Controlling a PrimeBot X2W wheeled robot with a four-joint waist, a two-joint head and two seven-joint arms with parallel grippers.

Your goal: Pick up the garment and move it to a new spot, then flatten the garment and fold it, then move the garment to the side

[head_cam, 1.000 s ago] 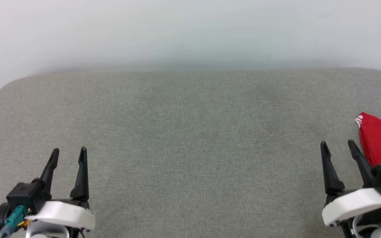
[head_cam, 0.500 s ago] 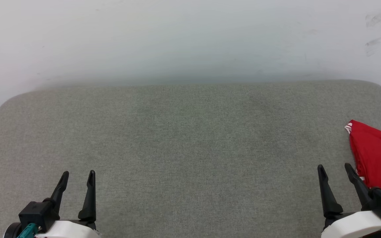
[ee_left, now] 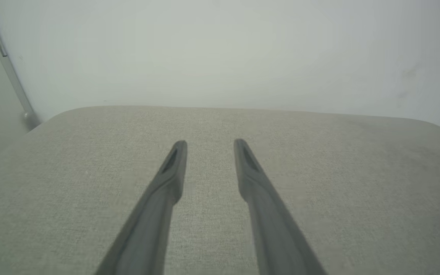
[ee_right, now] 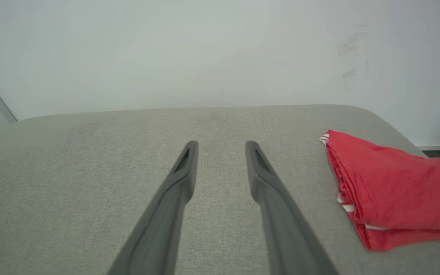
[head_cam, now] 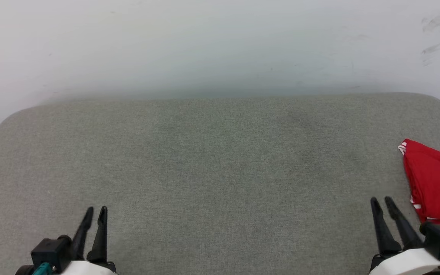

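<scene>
Narrower than before, left pincer point(head_cam: 96, 209) and right pincer point(head_cam: 380, 199) hang released over the table point(head_cam: 220, 160), garment point(head_cam: 437, 183) beside the right

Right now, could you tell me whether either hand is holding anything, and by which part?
Nothing is held: the left hand and the right hand are open and empty, and the folded garment lies untouched.

The head view's right edge cuts off the red garment point(head_cam: 437, 183); from the left wrist we catch a scrap of it, too small to read. The bottom edge crops the left end effector point(head_cam: 96, 209) and the right end effector point(head_cam: 380, 199) at their mounts.
</scene>
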